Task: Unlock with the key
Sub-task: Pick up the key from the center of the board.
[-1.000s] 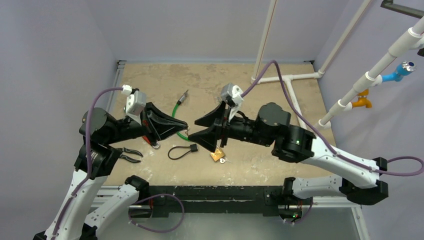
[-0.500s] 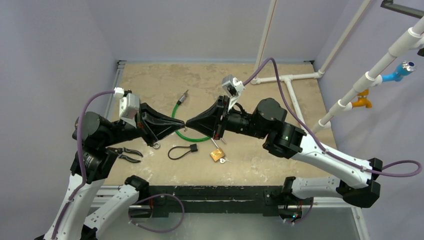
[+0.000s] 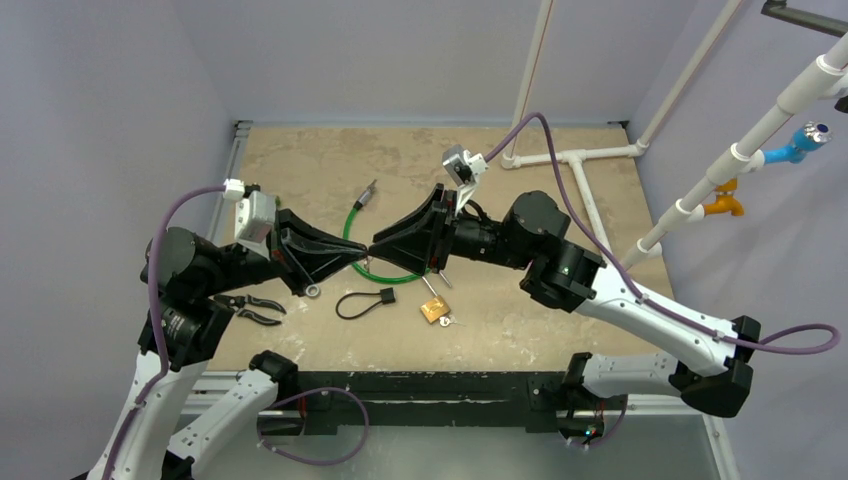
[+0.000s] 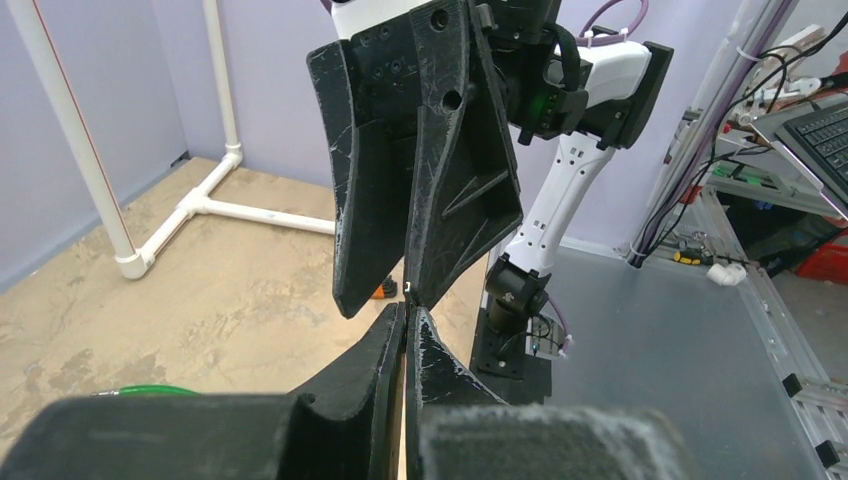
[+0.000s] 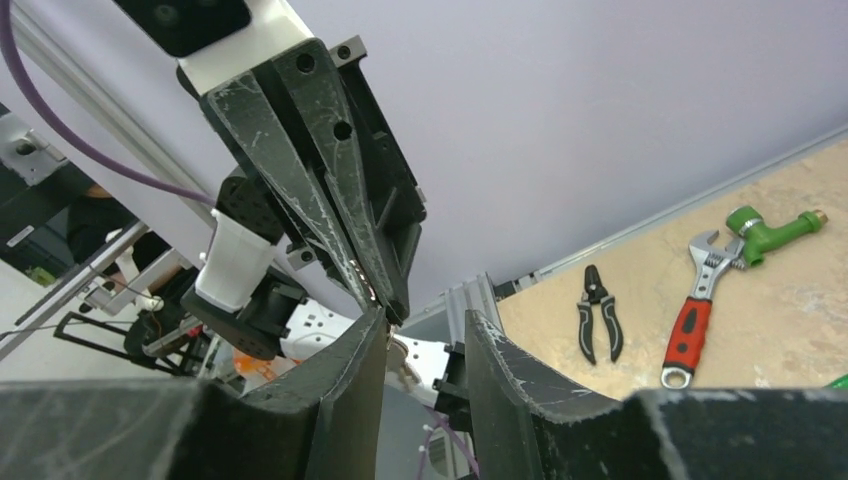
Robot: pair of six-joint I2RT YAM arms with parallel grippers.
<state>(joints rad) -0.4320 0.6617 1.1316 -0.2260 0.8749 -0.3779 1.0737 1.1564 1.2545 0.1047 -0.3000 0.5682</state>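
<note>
The right gripper had stayed high above the table, where it hung half open a second earlier. It still met the left gripper tip to tip at the middle of the top view. Its jaws had pinched in and then stood parted again, released, with the left tips at one of its fingers. The left jaws were clenched; a pale speck just above them was too small to name. The padlock lay untouched on the table, lower centre, with what was likely the key touching its right side. This looked like a handover between arms, with the padlock already open.
</note>
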